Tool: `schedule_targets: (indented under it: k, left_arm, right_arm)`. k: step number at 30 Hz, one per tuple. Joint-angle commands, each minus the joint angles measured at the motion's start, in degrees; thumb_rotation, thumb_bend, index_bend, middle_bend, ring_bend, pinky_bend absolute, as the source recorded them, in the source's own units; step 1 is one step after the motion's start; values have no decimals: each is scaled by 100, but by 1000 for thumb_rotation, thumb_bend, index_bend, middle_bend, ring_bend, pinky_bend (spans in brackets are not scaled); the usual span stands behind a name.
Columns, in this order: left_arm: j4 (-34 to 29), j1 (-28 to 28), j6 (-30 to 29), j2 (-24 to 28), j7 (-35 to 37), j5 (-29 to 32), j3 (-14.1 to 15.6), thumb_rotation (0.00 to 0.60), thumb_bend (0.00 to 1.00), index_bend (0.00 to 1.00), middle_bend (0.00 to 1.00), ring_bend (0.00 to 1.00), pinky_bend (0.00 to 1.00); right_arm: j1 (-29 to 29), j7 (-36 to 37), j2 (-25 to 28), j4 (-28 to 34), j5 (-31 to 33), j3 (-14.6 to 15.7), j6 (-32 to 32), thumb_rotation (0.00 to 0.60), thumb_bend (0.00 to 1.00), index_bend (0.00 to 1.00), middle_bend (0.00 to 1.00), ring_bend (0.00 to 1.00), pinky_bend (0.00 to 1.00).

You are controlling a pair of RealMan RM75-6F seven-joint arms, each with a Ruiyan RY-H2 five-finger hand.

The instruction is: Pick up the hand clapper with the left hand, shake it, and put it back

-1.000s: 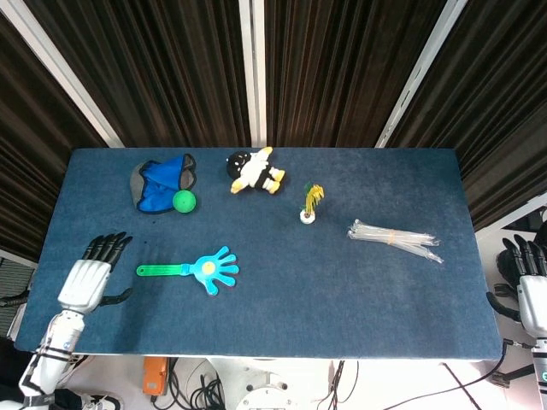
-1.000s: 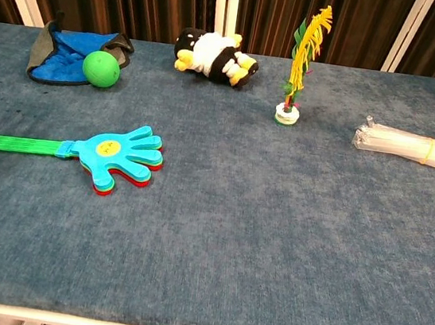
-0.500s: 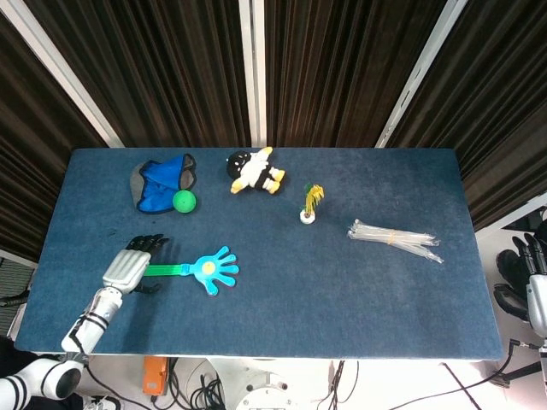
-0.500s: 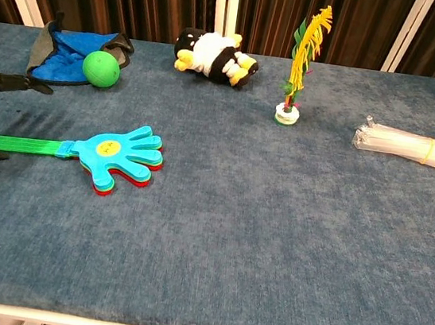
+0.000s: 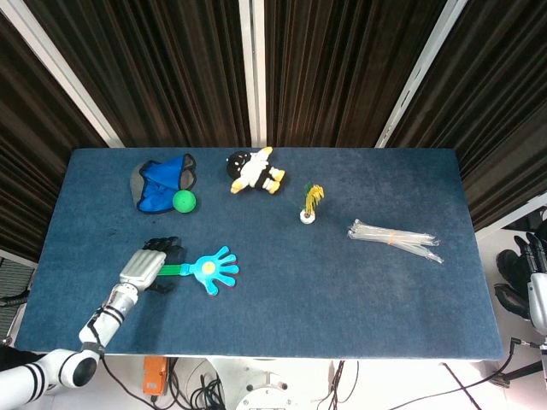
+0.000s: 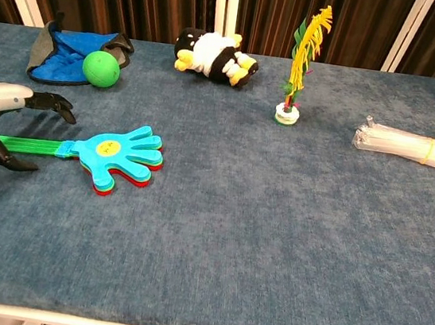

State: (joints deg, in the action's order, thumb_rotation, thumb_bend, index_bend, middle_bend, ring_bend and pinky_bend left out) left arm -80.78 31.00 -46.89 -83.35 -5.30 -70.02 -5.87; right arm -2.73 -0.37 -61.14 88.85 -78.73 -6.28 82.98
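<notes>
Here, nearest the front-left corner of the counter, the left robot hand is seen over the green handle of the hand clapper, with its fingers spread on the far side of the handle and the thumb on the near side. Nothing is gripped yet; the fingers are apart and the handle is merely straddled. The clapper itself is laid flat near the counter's left edge, its blue palm pointed toward the middle.

The main risk is judged to be a poor closure: the handle is thin and flat against the cloth, so it may be pushed along or pressed down rather than lifted, or pinched so close to its end that the heavy palm droops and twists out when shaken.

Farther back, toward the far-left corner, a green ball is rested against a blue cloth; both could be struck if the shake is swung wide, and the ball would roll.

The right robot hand is kept off the counter's right edge, and it is open.
</notes>
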Motion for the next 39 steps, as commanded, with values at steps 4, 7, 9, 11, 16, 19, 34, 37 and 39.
schedule_targets:
  k: [4,7,9,11,16,19,34,37,39]
  left_arm:
    - [107,132,113,-111,18,159,-48,600,264,261,20,0,0]
    - [126,191,142,-116,-15,218,-58,600,288,303,21,0,0]
    - [101,221,150,-106,-38,260,-62,600,302,321,21,0,0]
    - [67,248,142,-102,-66,274,-57,600,310,328,21,0,0]
    - [25,305,165,-130,-116,305,-12,600,320,345,22,0,0]
    - [38,325,168,-167,-115,311,19,600,321,346,22,0,0]
    - [82,384,56,-320,82,269,28,600,362,454,50,0,0]
    - [100,374,-37,-353,99,239,18,600,387,508,69,0,0]
    - [114,369,-91,-371,85,237,13,600,401,539,82,0,3]
  right_arm:
    - [-6,32,-25,-54,19,2,-28,600,143,0,0,0,0]
    - [-8,55,-27,-83,40,-4,-45,600,143,0,0,0,0]
    - [-10,72,-31,-106,45,-5,-55,600,144,0,0,0,0]
    - [-13,81,-37,-124,56,-1,-77,600,146,0,0,0,0]
    - [-14,92,-57,-149,65,8,-99,600,147,0,0,0,0]
    - [-5,98,-58,-159,76,4,-89,600,153,0,0,0,0]
    - [-3,171,-82,-244,135,-7,-143,600,161,0,0,0,0]
    - [-9,193,-89,-269,153,-5,-179,600,160,0,0,0,0]
    - [-20,206,-95,-287,168,-4,-216,600,161,0,0,0,0]
